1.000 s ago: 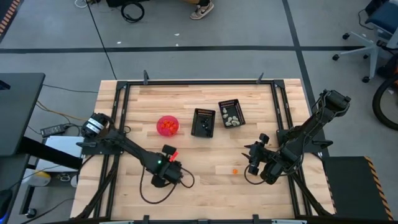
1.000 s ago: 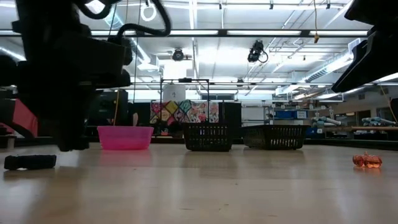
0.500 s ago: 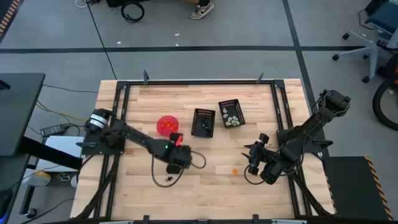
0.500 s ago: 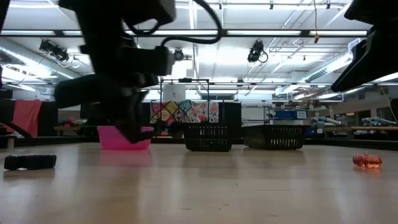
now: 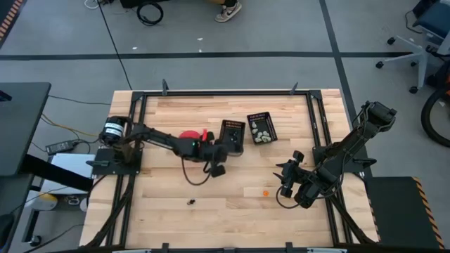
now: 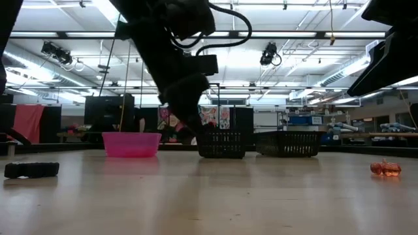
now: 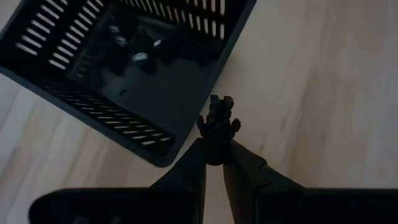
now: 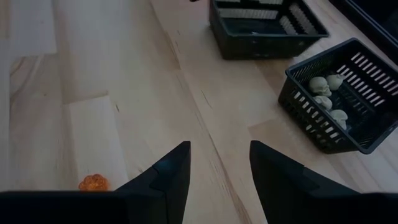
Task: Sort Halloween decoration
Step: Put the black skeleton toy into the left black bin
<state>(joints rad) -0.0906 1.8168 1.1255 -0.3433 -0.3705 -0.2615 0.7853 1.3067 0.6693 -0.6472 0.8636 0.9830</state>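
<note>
Black trinket [image 7: 217, 121], clenched in the left gripper [image 7: 214, 155], has travelled from the near table to the black-trinket basket [image 7: 134, 81]; drop comes next.

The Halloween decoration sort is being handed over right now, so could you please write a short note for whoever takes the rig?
Left gripper: shut on a black trinket, beside the near basket.
Right gripper: open, empty, waiting at the table's right.
Done: black pieces in that basket, pale skulls in the other basket, orange pieces in the pink bowl.
Left: drop the held trinket; an orange trinket and a small dark piece lie loose.
</note>
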